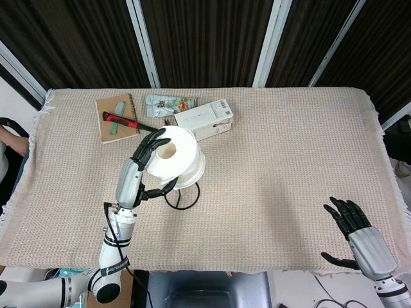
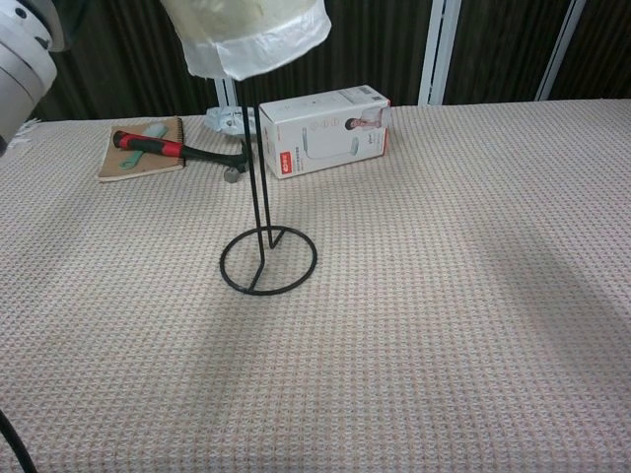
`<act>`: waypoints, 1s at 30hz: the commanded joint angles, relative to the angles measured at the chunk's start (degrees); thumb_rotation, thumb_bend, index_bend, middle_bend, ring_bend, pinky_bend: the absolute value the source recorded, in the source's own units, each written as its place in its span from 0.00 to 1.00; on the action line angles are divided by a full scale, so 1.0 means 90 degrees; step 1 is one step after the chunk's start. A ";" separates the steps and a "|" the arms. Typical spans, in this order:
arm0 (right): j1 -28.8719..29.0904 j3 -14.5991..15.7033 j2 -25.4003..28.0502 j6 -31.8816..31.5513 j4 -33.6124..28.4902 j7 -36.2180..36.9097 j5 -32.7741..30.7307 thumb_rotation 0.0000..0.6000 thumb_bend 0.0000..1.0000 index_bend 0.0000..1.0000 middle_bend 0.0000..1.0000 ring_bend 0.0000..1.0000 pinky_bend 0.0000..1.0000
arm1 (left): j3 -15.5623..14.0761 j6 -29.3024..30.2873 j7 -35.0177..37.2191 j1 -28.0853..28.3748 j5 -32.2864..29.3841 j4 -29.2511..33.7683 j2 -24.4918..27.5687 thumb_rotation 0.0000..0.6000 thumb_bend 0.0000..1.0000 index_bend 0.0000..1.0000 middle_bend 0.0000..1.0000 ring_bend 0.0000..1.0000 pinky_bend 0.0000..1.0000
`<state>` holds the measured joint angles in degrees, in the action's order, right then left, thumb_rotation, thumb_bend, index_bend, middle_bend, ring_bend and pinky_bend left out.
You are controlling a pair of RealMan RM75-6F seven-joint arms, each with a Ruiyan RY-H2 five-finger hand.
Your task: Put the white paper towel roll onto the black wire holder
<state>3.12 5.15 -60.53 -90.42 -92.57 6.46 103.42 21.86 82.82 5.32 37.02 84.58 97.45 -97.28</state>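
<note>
Paper towel roll (image 1: 173,157) hangs in your left hand (image 1: 146,168), directly above the wire holder (image 2: 264,236), its lower edge around the rod top; your right hand (image 1: 352,226) sits spread and empty near the front edge; box (image 2: 323,130) and hammer (image 2: 177,151) lie beyond

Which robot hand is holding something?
The left hand: it grips the paper towel roll above the wire holder. The right hand holds nothing, its fingers spread at the table's near edge.
</note>
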 commanded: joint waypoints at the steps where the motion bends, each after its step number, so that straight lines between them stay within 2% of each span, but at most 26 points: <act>1: -0.0001 -0.0003 0.0001 -0.0005 0.0000 0.0001 -0.0003 1.00 0.00 0.00 0.00 0.00 0.00 | -0.0022 -0.0055 -0.0077 0.0018 -0.0069 0.0004 -0.0005 1.00 0.86 0.59 0.73 0.73 0.96; 6: -0.0002 -0.0017 0.0008 -0.0014 -0.0003 0.0020 -0.0021 1.00 0.00 0.00 0.00 0.00 0.00 | -0.0121 -0.0247 -0.0221 0.0035 -0.0200 0.0082 0.0080 1.00 0.84 0.57 0.71 0.72 0.95; 8: -0.0006 -0.0015 0.0012 -0.0021 0.0002 0.0032 -0.0020 1.00 0.00 0.00 0.00 0.00 0.00 | -0.0187 -0.0342 -0.0273 0.0046 -0.0200 0.0094 0.0148 1.00 0.78 0.49 0.63 0.62 0.85; 9: -0.0004 -0.0017 0.0013 -0.0020 0.0001 0.0035 -0.0022 1.00 0.00 0.00 0.00 0.00 0.00 | -0.0202 -0.0352 -0.0292 0.0047 -0.0190 0.0085 0.0161 1.00 0.72 0.41 0.56 0.54 0.75; 12: -0.0005 -0.0017 0.0016 -0.0019 0.0001 0.0040 -0.0024 1.00 0.00 0.00 0.00 0.00 0.00 | -0.0222 -0.0362 -0.0316 0.0053 -0.0171 0.0063 0.0173 1.00 0.62 0.25 0.44 0.38 0.55; 13: -0.0003 -0.0019 0.0018 -0.0019 0.0000 0.0043 -0.0024 1.00 0.00 0.00 0.00 0.00 0.00 | -0.0244 -0.0385 -0.0320 0.0063 -0.0150 0.0049 0.0187 1.00 0.55 0.14 0.33 0.26 0.39; 14: -0.0003 -0.0020 0.0020 -0.0020 0.0000 0.0045 -0.0024 1.00 0.00 0.00 0.00 0.00 0.00 | -0.0264 -0.0415 -0.0308 0.0071 -0.0141 0.0048 0.0205 1.00 0.50 0.06 0.25 0.17 0.27; 15: -0.0005 -0.0020 0.0023 -0.0026 0.0000 0.0050 -0.0023 1.00 0.00 0.00 0.00 0.00 0.00 | -0.0278 -0.0463 -0.0299 0.0079 -0.0158 0.0052 0.0236 1.00 0.47 0.01 0.18 0.10 0.18; 16: -0.0008 -0.0021 0.0027 -0.0039 0.0000 0.0055 -0.0018 1.00 0.00 0.00 0.00 0.00 0.00 | -0.0276 -0.0473 -0.0316 0.0083 -0.0158 0.0070 0.0259 1.00 0.45 0.00 0.14 0.05 0.13; 19: -0.0014 -0.0018 0.0029 -0.0048 0.0004 0.0062 -0.0010 1.00 0.00 0.00 0.00 0.00 0.00 | -0.0289 -0.0466 -0.0343 0.0078 -0.0156 0.0114 0.0287 1.00 0.43 0.00 0.09 0.00 0.09; 30: -0.0013 -0.0014 0.0025 -0.0044 -0.0001 0.0044 0.0007 1.00 0.00 0.00 0.00 0.00 0.00 | -0.0311 -0.0498 -0.0319 0.0056 -0.0230 0.0231 0.0399 1.00 0.38 0.00 0.03 0.00 0.06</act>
<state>3.00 5.03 -60.31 -90.81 -92.59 6.86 103.49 19.06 78.35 2.43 37.54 82.54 99.51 -93.71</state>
